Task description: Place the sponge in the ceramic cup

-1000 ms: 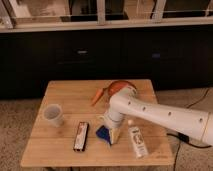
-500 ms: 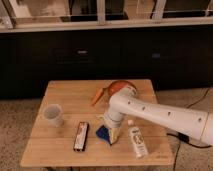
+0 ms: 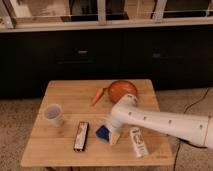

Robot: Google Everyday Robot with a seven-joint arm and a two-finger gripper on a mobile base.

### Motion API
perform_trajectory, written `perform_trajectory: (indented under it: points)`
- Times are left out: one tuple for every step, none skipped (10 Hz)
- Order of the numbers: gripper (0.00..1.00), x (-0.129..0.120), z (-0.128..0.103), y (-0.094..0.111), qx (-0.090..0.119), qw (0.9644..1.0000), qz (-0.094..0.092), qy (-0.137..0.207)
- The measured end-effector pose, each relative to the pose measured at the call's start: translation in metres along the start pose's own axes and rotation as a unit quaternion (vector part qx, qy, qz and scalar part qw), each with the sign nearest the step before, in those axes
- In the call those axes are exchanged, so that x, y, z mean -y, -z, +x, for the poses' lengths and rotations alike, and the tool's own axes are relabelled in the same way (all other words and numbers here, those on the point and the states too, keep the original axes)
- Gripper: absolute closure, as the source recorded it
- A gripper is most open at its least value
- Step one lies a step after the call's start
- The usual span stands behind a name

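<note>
Hanging lower centre, my gripper (image 3: 114,136) overlaps the sponge (image 3: 103,132) from its right. I cannot tell how my jaws stand. The ceramic cup (image 3: 52,114) lies left of both.

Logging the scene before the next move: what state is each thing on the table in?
sponge: flat on the table, outside the cup.
ceramic cup: upright, left side, no sponge in it.
gripper: low at the sponge's right edge.
black bar: lying flat, left of the sponge.
white tube: lying on its side.
orange bowl: upright, at the far edge.
carrot: lying beside the orange bowl.
</note>
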Motion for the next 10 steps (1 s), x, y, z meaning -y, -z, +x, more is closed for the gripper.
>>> perform_trajectory:
  points:
    - [0.20, 0.000, 0.004, -0.006, -0.011, 0.9997, 0.003, -0.022]
    - [0.20, 0.000, 0.006, -0.012, -0.018, 0.9991, 0.001, -0.040]
    - [0.20, 0.001, 0.012, -0.020, -0.030, 0.9971, -0.002, -0.070]
    - [0.20, 0.001, 0.017, -0.024, -0.035, 0.9957, -0.006, -0.086]
    - [0.21, 0.001, 0.020, -0.030, -0.039, 0.9943, -0.013, -0.098]
    - [0.30, 0.001, 0.022, -0.036, -0.037, 0.9929, -0.027, -0.110]
    - [0.39, 0.002, 0.024, -0.039, -0.032, 0.9921, -0.032, -0.117]
    - [0.49, 0.001, 0.026, -0.039, -0.030, 0.9916, -0.036, -0.121]
    - [0.58, 0.001, 0.025, -0.038, -0.032, 0.9918, -0.037, -0.118]
    - [0.61, 0.002, 0.025, -0.035, -0.032, 0.9917, -0.037, -0.119]
